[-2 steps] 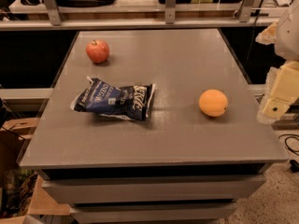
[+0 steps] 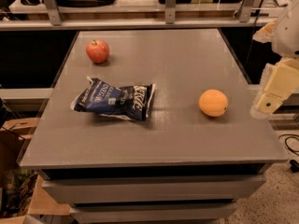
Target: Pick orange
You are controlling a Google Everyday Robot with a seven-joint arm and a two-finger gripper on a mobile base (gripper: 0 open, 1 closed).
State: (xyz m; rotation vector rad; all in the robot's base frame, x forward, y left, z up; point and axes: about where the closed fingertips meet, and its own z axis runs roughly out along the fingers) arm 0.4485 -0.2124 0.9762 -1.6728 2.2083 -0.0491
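The orange (image 2: 213,102) is round and plain orange and sits on the right side of the grey table (image 2: 163,139). My gripper (image 2: 267,102) hangs at the right edge of the view, just right of the orange and higher than it, over the table's right edge. It is cream-coloured, and the white arm rises above it to the upper right. There is a gap between the gripper and the orange.
A red apple (image 2: 97,51) with a stem sits at the table's far left. A dark blue chip bag (image 2: 113,99) lies left of centre. A shelf rail (image 2: 140,22) runs behind the table. Cardboard boxes (image 2: 14,134) stand on the floor at left.
The gripper has shifted slightly to the left, toward the orange. The orange, apple and bag have not moved.
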